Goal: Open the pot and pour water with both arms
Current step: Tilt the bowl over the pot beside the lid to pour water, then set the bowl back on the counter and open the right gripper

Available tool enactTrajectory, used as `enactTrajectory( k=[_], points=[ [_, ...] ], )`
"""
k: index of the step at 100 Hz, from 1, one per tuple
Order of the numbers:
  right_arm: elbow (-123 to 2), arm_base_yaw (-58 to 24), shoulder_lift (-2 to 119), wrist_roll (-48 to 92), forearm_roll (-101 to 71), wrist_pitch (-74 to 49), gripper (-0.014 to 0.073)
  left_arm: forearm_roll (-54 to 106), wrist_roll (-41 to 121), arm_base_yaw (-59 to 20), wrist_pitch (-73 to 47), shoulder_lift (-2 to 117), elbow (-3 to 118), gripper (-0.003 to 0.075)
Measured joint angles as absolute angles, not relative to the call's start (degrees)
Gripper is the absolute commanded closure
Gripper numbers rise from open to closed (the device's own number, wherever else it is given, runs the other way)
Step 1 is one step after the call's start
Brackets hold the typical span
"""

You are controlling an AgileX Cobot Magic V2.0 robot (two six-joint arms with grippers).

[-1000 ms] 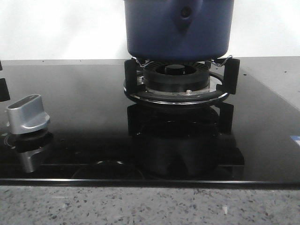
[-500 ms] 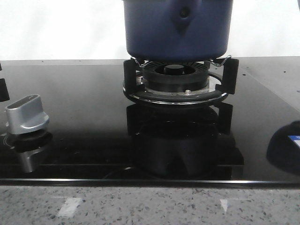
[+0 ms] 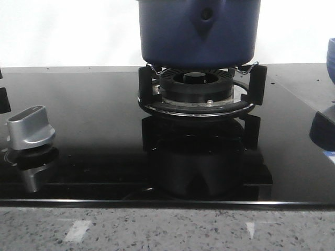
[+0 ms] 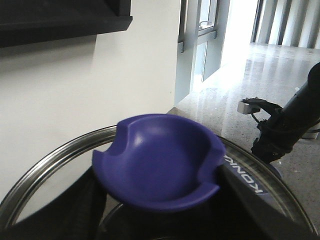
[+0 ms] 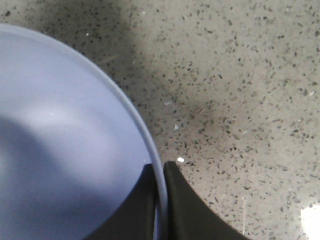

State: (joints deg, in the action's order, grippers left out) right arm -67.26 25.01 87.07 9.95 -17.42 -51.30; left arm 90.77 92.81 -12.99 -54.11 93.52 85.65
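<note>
- Navy-blue pot [image 3: 199, 32] sits on the burner grate [image 3: 198, 93], at 12 o'clock on the black glass worktop [image 3: 94, 136].
- Right pincer [image 5: 162, 172] pinches a pale blue bowl [image 5: 60, 150] rim.
- Left pincer seems to carry a steel-rimmed lid [image 4: 40, 170] by its purple knob [image 4: 160, 160]; its grip is hidden.

right claw [image 5: 161, 200] with two matte black tapered fingers, left claw [image 4: 165, 220] black, lid [image 4: 250, 182] with white lettering, other arm [image 4: 292, 117] black, jointed, small white box, thin cables
</note>
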Motion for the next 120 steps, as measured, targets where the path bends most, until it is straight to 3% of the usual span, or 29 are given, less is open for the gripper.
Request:
enactTrajectory(
  k=[23,32,65,120],
  points=[
    [-67.26,25.01,87.07,9.95,-17.42,-50.96,0.0328,90.86,92.81,-12.99,-54.03,93.52,85.65,0.0426],
    [-68.06,25.01,87.07,9.95,-17.29,-51.95,0.0264,90.86,92.81,-12.99,-54.03,93.52,85.65,0.0426],
    [-75.63,25.01,81.82,9.95,-17.51,-56.76,0.0262,90.89,92.81,-15.66,-53.23,93.52,85.65,0.0426],
    [-76.25,25.01,71.71,9.95,-18.97,-59.51,0.0262,87.39,95.26,-22.22,-52.35,100.41,85.69,0.0426]
  ],
)
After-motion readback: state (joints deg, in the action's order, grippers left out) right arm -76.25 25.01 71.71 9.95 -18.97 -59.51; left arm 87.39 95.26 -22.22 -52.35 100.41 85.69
